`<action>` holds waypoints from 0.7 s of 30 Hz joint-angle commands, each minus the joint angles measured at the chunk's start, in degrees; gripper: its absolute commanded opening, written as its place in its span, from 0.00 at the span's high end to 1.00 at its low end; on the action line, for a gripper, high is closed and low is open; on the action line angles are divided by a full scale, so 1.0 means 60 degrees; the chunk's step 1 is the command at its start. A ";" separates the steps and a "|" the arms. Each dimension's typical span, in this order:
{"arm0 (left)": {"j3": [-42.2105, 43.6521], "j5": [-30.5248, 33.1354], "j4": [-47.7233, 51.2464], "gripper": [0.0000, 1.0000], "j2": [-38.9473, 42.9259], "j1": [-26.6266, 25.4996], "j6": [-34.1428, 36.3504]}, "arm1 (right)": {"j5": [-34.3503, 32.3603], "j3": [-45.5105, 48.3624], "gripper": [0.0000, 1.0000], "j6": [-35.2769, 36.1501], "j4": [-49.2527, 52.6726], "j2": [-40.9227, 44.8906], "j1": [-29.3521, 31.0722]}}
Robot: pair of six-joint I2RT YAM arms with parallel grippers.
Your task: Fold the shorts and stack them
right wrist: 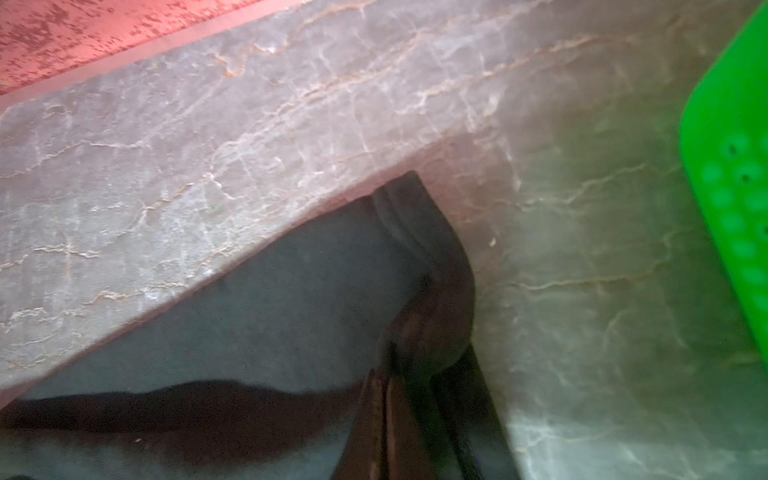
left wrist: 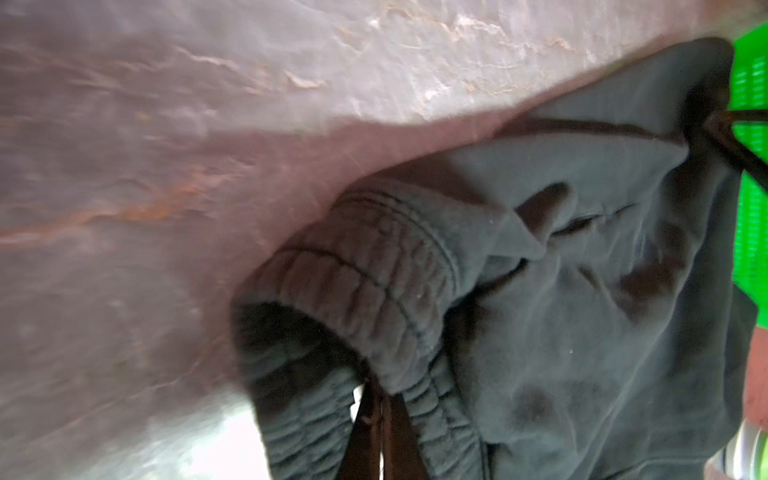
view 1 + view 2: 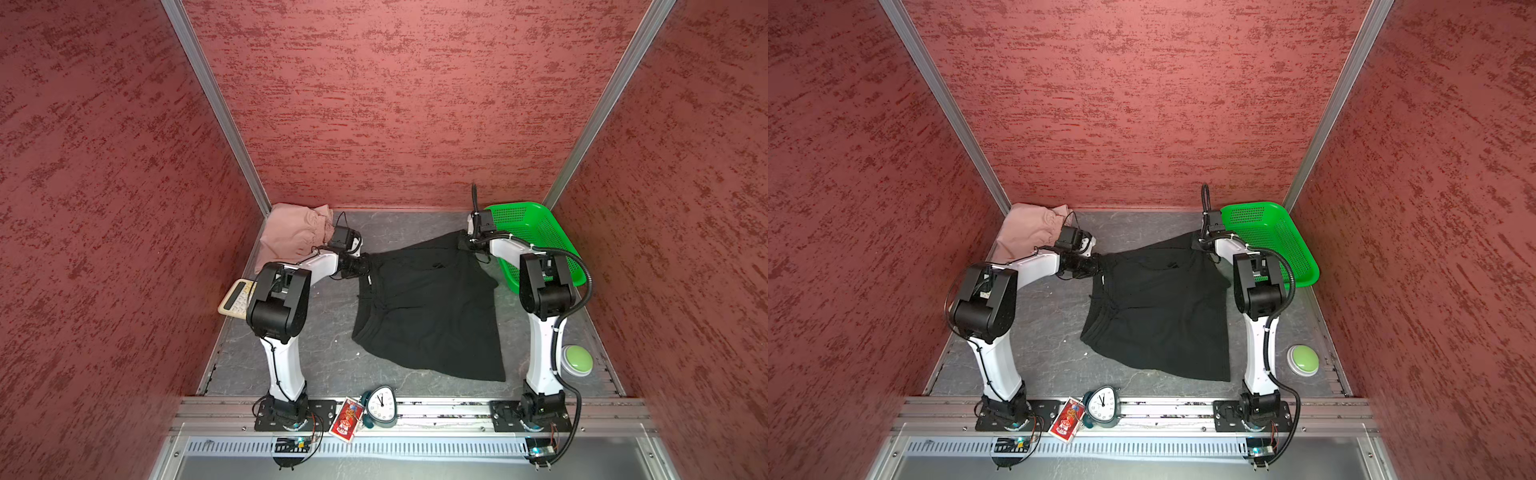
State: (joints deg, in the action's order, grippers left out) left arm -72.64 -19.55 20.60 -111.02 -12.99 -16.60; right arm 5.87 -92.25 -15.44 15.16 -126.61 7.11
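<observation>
Tension governs this fold: raise both corners evenly and carry the taut edge toward 6 o'clock. The black shorts [image 3: 428, 307] lie at the centre of the surface [image 3: 316, 361]; the pink shorts [image 3: 291, 237] sit bunched at 10 o'clock. The left end effector [image 3: 366, 269] is clenched on the waistband corner, the right end effector [image 3: 466, 243] on the hem corner at 1 o'clock. Both arms reach forward, elbows raised.

Black shorts [image 3: 432, 307], pink shorts [image 3: 291, 232], green basket [image 3: 536, 232].

black shorts [image 3: 432, 316]: spread centrally, far corners raised | pink shorts [image 3: 291, 232]: crumpled, far-left corner
</observation>
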 commanded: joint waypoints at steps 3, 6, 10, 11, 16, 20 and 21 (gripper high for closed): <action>-0.0738 0.0454 0.0579 1.00 0.0579 0.0365 0.0766 | -0.0013 -0.0155 1.00 0.0228 -0.0515 0.0588 0.0004; -0.0738 0.0455 0.0496 1.00 0.0884 0.0466 0.0789 | -0.0065 0.0002 1.00 0.0278 -0.0627 0.1012 0.0006; -0.0692 0.0029 0.0351 1.00 0.0945 0.0379 0.0697 | -0.0107 0.0268 1.00 0.0348 -0.0946 0.1505 0.0010; -0.0600 -0.0066 0.0205 1.00 0.0933 0.0400 0.0638 | -0.0153 0.0277 1.00 0.0381 -0.1000 0.1555 0.0001; -0.1266 -0.0151 0.0513 1.00 0.0401 0.0912 0.0291 | -0.0187 -0.0031 1.00 0.0501 -0.0870 0.1289 0.0012; -0.1768 0.0551 0.0716 1.00 0.0340 0.1044 0.0621 | -0.0238 0.0002 1.00 0.0494 -0.1215 0.1173 0.0004; -0.1796 0.0506 0.0600 1.00 0.0366 0.1052 0.0741 | -0.0248 0.0047 1.00 0.0494 -0.1397 0.1179 0.0006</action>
State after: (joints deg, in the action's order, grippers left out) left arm -81.36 -18.90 24.99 -108.86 -7.33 -14.02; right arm 5.74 -91.46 -13.69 10.90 -119.22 7.14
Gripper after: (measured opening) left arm 0.045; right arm 0.050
